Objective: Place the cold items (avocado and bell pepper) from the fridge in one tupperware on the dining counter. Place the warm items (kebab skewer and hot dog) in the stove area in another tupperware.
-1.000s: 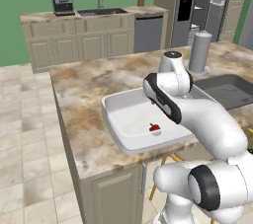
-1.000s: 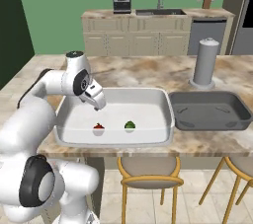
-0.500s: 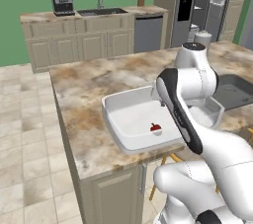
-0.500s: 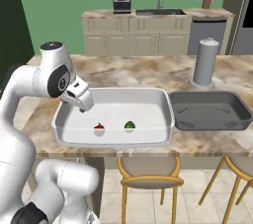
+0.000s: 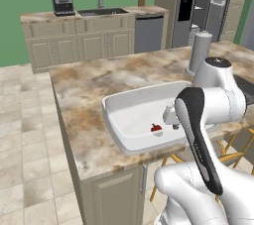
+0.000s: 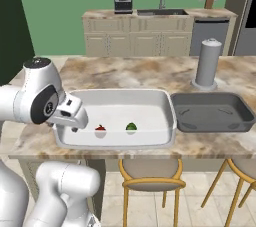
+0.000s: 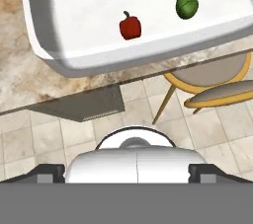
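A white tub (image 6: pixel 167 108) is seen at the middle of the right base view, resting on the marbled counter (image 6: pixel 125 73). Inside it, near its front wall, a red bell pepper (image 6: pixel 100 130) and a green avocado (image 6: pixel 131 127) lie a little apart, the pepper to the left. In the hand view the same tub (image 7: pixel 44 45) takes up the top of the frame, with the pepper (image 7: pixel 130 25) left of centre and the avocado (image 7: pixel 187 4) to the upper right; the counter edge (image 7: pixel 29 85) runs below it, and a wooden stool (image 7: pixel 207 77) and tiled floor (image 7: pixel 54 144) are seen lower down. In the left base view the pepper (image 5: pixel 157 128) is visible in the tub (image 5: pixel 119 120) at centre.

A dark grey tub (image 6: pixel 212 113) sits just beside the white one at right in the right base view, with a grey canister (image 6: pixel 207 63) standing behind it.

The claw (image 6: pixel 75 123) is seen at left, over the white tub's left end; its fingers are apart.
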